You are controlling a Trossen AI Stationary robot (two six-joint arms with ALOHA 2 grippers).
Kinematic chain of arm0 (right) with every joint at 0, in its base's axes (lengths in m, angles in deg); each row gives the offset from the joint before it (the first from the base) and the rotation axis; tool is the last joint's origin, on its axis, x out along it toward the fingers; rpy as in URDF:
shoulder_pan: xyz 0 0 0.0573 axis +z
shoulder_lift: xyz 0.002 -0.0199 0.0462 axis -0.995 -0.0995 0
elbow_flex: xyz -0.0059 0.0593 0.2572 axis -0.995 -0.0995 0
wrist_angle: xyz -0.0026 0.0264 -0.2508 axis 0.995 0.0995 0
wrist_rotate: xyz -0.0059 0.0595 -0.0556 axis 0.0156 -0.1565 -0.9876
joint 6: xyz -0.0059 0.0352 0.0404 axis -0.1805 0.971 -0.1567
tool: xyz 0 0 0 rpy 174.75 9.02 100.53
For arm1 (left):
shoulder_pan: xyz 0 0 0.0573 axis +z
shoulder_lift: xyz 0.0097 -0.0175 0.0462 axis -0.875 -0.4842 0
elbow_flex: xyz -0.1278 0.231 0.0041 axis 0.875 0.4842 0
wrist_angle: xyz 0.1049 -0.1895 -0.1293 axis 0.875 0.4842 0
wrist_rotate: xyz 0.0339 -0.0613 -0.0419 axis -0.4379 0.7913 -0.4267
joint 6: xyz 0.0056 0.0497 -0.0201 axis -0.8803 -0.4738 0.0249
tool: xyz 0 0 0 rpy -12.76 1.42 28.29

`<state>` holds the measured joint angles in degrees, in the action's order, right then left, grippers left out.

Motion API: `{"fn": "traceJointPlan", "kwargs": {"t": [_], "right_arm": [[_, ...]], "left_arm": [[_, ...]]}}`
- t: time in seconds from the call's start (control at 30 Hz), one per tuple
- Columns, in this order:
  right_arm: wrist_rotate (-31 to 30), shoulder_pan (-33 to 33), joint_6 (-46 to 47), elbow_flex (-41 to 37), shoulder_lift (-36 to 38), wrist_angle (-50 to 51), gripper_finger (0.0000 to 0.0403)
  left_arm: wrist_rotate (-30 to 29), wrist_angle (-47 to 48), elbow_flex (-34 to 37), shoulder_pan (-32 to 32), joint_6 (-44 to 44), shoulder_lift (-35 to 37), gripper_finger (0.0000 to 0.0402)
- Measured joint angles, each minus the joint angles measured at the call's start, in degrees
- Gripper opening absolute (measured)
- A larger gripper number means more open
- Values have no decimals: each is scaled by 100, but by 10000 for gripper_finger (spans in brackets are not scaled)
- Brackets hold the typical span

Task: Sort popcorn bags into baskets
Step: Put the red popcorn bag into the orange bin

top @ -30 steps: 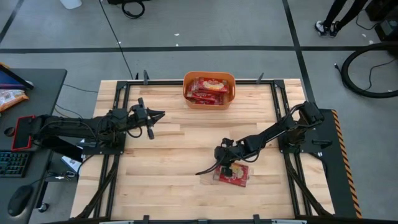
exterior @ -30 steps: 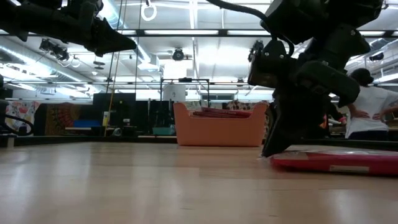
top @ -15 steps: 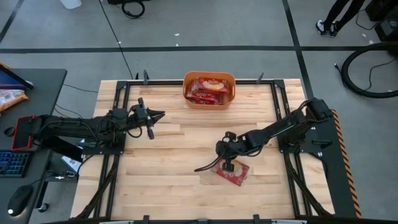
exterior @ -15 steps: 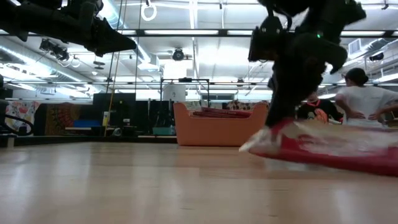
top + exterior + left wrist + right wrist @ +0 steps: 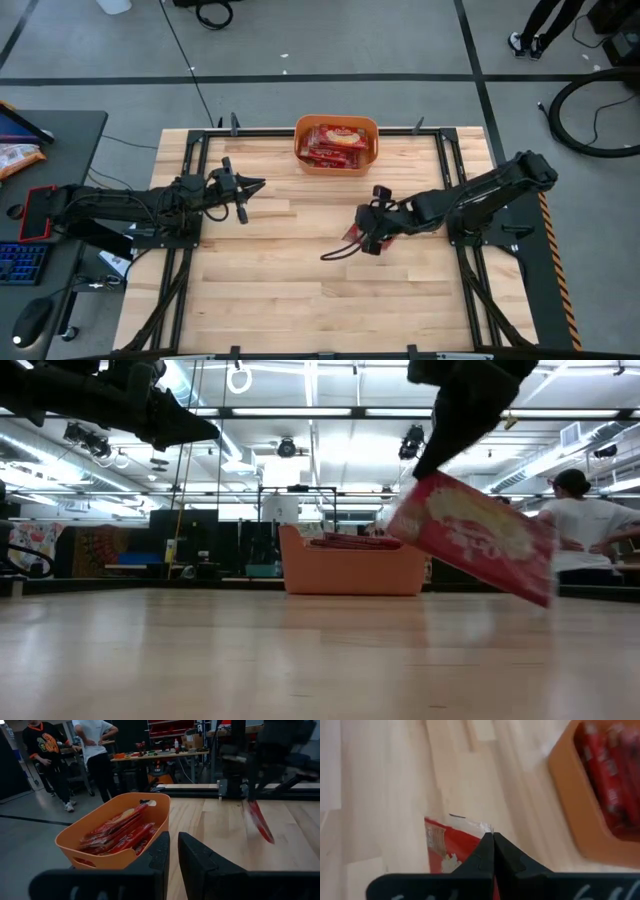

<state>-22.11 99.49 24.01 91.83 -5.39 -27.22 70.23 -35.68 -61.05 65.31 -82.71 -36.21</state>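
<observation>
A red popcorn bag (image 5: 475, 535) with a yellow-cream picture hangs in the air under my right gripper (image 5: 372, 236), right of the table's middle. That gripper is shut on it. The bag also shows in the right wrist view (image 5: 449, 851) and the left wrist view (image 5: 260, 822). The orange basket (image 5: 337, 147) stands at the middle of the far edge with several red bags (image 5: 122, 831) lying in it. My left gripper (image 5: 262, 184) hovers shut over the table's left part, pointing right, and holds nothing. My right gripper pinches the bag between its two fingers at a corner of its crimped end (image 5: 482, 827). The fingers come from above, slanting down. The bag is lifted clear of the table and hangs tilted below the fingers, its lower corner (image 5: 545, 595) the lowest.
Bare wood lies between the hanging bag and the basket (image 5: 590, 795). Black frame rails (image 5: 455, 170) run along the table's sides. A red phone (image 5: 38, 213) lies on the desk left of the table. People (image 5: 95, 750) stand in the room beyond.
My right gripper has closed on the bag, risen and moved toward the far edge and the basket. The bag, which lay flat near the table's near right part, has come up by one end and now hangs tilted, clear of the wood.
</observation>
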Motion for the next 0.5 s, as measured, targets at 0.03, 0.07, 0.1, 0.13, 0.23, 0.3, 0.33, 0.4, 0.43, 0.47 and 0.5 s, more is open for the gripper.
{"fn": "traceJointPlan", "kwargs": {"t": [0.03,0.07,0.1,0.13,0.23,0.3,0.33,0.4,0.43,0.47,0.5], "right_arm": [[-41,-23,-59,5,79,-5,2],[-89,-45,-130,11,157,-9,2],[-142,-71,-180,15,230,-11,2],[-198,-103,-235,15,298,-11,2],[-222,-232,-440,15,480,-22,1],[-321,-319,-575,15,599,-40,1],[-394,-359,-645,15,653,-42,1],[-531,-444,-838,15,760,-96,1],[-573,-492,-937,15,819,-174,1],[-614,-543,-1057,15,880,-274,1],[-638,-597,-1189,15,938,-387,1]], "left_arm": [[0,0,0,0,2,0,43],[0,0,0,0,2,0,43],[0,0,0,0,2,0,43],[0,0,0,-2,0,0,43],[0,0,0,0,0,0,43],[0,0,0,-2,0,0,43],[0,0,1,-2,0,0,43],[0,0,0,0,0,0,43],[0,0,0,0,0,0,43],[0,0,0,0,0,0,43],[0,-2,0,0,0,0,43]]}}
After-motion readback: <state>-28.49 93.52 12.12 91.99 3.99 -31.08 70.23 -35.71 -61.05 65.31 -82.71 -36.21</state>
